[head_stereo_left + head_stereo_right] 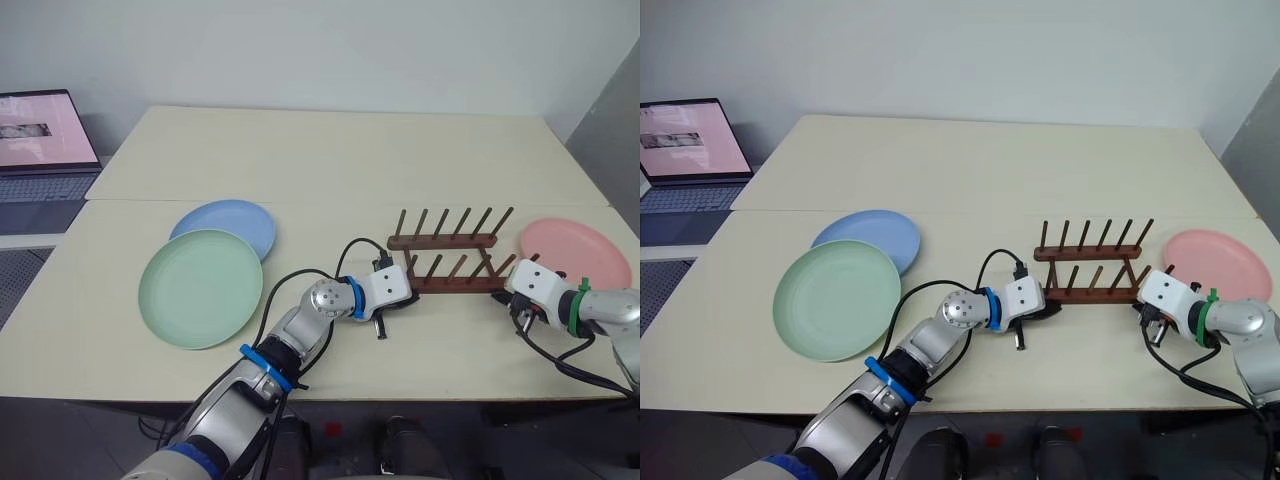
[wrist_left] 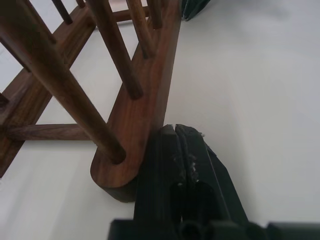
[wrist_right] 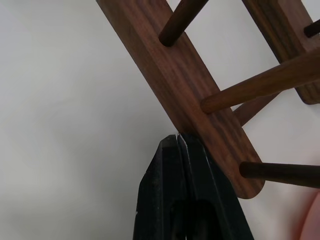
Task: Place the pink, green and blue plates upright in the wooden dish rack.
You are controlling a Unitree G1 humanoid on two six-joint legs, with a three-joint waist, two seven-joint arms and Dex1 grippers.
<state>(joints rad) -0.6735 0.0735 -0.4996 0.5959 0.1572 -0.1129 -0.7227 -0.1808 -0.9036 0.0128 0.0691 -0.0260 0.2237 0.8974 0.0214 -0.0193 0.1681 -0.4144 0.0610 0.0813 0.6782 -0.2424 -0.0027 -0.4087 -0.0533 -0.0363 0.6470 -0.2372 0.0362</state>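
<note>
The wooden dish rack (image 1: 450,255) stands empty on the desk (image 1: 330,160), long axis crosswise. The left gripper (image 2: 176,134) and right gripper (image 3: 178,138), fingers pressed together and holding nothing, touch the near rail's opposite ends. The pink plate (image 1: 575,250) lies just beside the right gripper; the green plate (image 1: 200,287) and blue plate (image 1: 230,222) lie well left.

Rack (image 1: 448,252) between stacked plates (image 1: 205,283) and lone plate (image 1: 575,250).

An office or lab workspace is suggested: two plain cream tables (image 1: 330,150) are set against a bare white wall (image 1: 330,50), and an open laptop (image 1: 42,145) is seen at ten o'clock.
</note>
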